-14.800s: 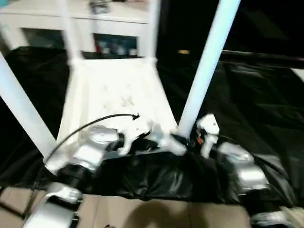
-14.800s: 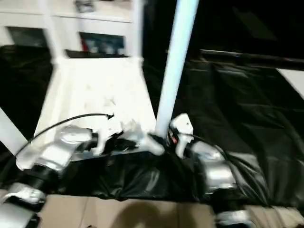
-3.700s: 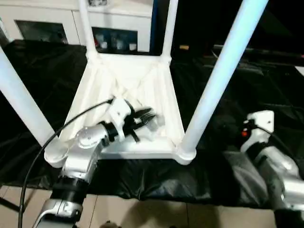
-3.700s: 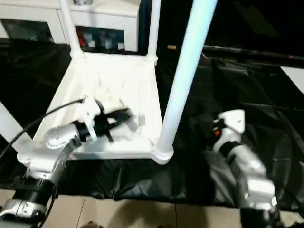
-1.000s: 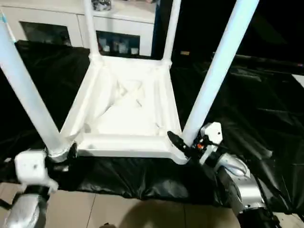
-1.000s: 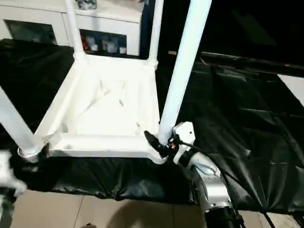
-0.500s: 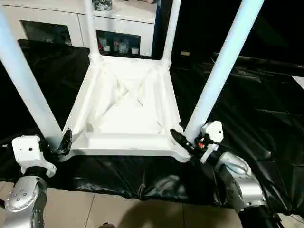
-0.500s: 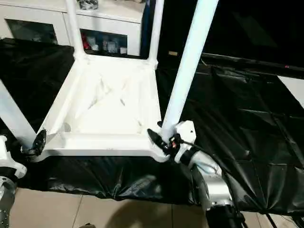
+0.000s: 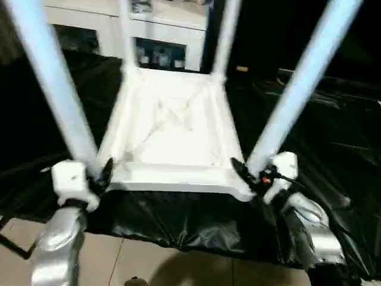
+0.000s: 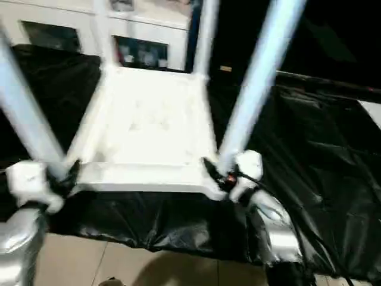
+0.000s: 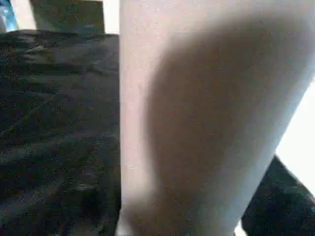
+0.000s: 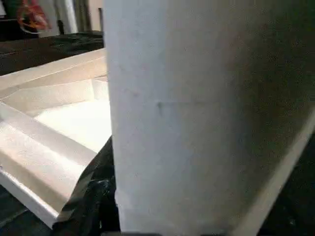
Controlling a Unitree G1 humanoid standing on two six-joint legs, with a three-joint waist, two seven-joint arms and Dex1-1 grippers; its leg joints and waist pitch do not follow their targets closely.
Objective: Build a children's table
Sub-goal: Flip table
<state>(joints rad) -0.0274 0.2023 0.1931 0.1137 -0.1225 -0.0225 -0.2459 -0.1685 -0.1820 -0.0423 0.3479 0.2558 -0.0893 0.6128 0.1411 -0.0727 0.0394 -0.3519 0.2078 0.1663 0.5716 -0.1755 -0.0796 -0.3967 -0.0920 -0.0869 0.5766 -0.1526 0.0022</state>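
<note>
The children's table [image 9: 172, 128] lies upside down on the black-draped counter [image 9: 333, 137], all four legs up. The left gripper [image 9: 102, 173] sits at the base of the near left leg [image 9: 56, 83], the right gripper [image 9: 243, 171] at the near right leg [image 9: 303, 89], seemingly to brace or lift both corners together. Whether the left jaws are clamped, I cannot tell; the right jaws are shut. A white cabinet [image 9: 161, 36] stands close behind.
</note>
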